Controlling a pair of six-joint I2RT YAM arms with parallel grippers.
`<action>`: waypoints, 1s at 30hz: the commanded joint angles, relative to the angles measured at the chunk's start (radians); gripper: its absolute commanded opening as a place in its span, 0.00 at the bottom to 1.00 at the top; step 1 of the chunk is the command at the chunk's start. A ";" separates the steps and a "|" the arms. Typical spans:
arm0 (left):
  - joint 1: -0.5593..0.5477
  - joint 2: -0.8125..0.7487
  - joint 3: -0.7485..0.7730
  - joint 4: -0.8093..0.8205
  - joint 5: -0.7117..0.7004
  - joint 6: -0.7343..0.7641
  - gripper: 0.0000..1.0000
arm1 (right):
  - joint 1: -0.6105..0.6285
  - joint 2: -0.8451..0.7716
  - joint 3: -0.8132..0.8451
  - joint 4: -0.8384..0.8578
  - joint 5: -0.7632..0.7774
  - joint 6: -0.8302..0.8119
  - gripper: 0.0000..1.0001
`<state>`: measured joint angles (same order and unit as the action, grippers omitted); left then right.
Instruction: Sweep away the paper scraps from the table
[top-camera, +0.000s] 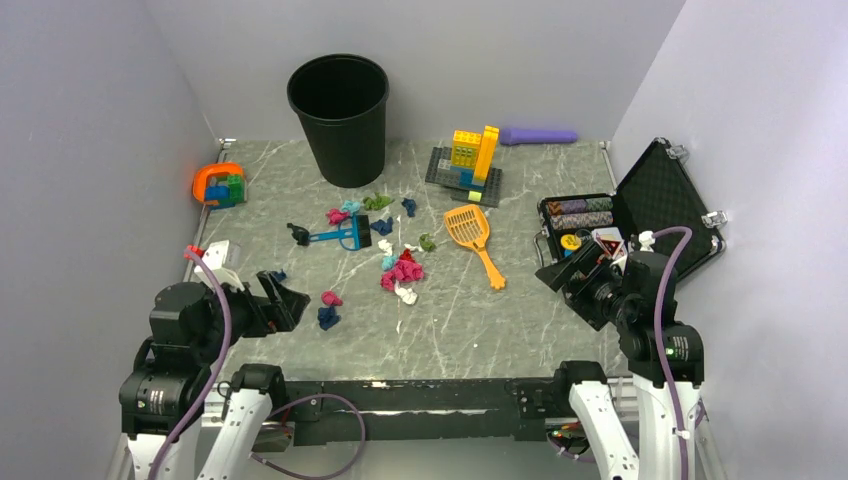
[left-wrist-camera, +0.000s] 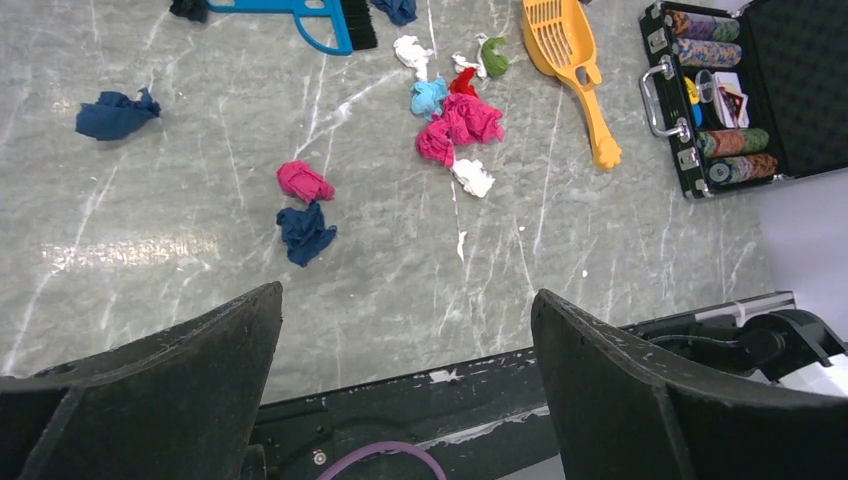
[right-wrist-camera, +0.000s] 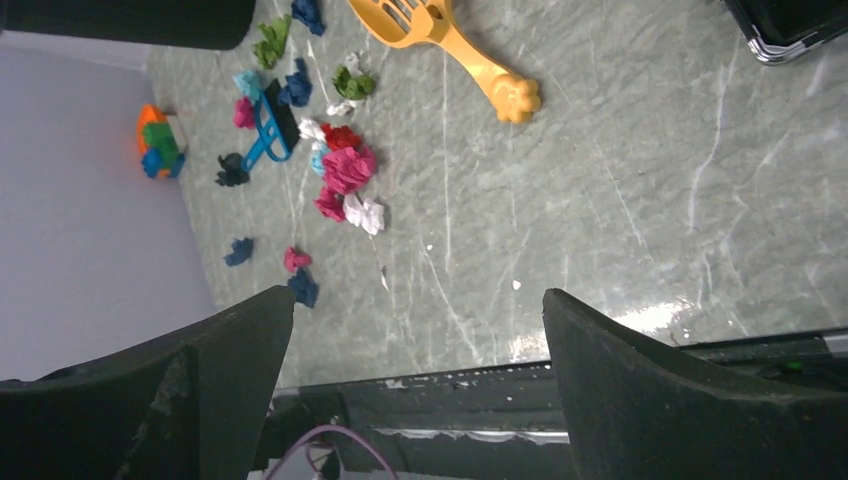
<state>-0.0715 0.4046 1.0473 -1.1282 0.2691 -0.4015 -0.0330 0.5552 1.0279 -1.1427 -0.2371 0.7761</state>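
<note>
Paper scraps lie on the marble table: a magenta, red, teal and white cluster, a pink wad beside a navy wad, and more near the bin. My left gripper is open and empty, above the near-left table, left of the pink and navy wads. My right gripper is open and empty at the near right. The left wrist view shows its gripper, the cluster and the pink wad. The right wrist view shows its gripper and the cluster.
A black bin stands at the back. A blue hand brush and an orange scoop lie among the scraps. A brick baseplate with bricks is at the back right, an open chip case at right, and an orange toy at left.
</note>
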 joint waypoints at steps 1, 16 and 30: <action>0.001 -0.030 -0.020 0.005 0.028 -0.061 0.98 | -0.002 0.015 0.070 -0.062 0.028 -0.096 1.00; 0.000 0.078 -0.030 0.131 0.048 -0.156 0.98 | -0.001 0.165 0.091 0.064 0.040 -0.280 1.00; -0.002 0.298 -0.071 0.345 0.058 -0.299 0.98 | 0.286 0.643 0.063 0.424 0.333 -0.365 0.99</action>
<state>-0.0715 0.6682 0.9905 -0.8940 0.3065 -0.6388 0.1425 1.0882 1.0866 -0.8566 -0.0422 0.4583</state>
